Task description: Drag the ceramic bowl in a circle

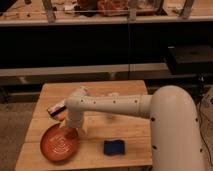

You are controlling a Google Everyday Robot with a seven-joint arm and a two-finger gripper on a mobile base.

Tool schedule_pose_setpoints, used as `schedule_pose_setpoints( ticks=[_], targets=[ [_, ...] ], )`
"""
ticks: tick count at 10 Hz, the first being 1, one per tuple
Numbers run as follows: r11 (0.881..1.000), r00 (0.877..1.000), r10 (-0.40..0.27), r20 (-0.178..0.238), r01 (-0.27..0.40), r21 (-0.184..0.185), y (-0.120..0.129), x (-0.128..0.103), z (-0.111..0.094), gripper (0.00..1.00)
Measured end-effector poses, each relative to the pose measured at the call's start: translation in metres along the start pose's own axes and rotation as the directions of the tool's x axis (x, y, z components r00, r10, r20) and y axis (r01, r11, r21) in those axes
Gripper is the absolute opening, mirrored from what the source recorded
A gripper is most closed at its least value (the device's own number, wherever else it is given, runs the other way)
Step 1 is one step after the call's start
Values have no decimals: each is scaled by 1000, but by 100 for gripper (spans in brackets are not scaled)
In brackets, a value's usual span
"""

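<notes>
Seemingly our gripper (65, 131) hangs over the near-left ceramic bowl (56, 145), jaws spread (contact unclear); we judge the circle unstarted.

One table (125, 133). One bowl (55, 146), front left corner. One blue sponge (114, 147), near front edge. One small orange thing (60, 116), left side. One arm (110, 106), one gripper (65, 132), at bowl's back rim.

White tubular arm (110, 105), bulky rounded shoulder (175, 130), dark screws, jaws seemingly pale, at its lower-left tip
</notes>
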Motion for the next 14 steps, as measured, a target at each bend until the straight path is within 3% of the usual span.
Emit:
schedule_pose_setpoints(
  ticks=[5, 6, 7, 9, 14],
  targets=[
    [1000, 1000, 23, 8, -23, -5, 9, 7, 15, 80],
    [1000, 999, 31, 10, -31, -7, 12, 9, 18, 75],
    [999, 999, 37, 11, -37, -8, 13, 11, 20, 63],
    [999, 999, 46, 12, -46, -8, 16, 12, 21, 53],
    [999, 999, 41, 9, -41, -10, 14, 13, 20, 53]
  ],
)
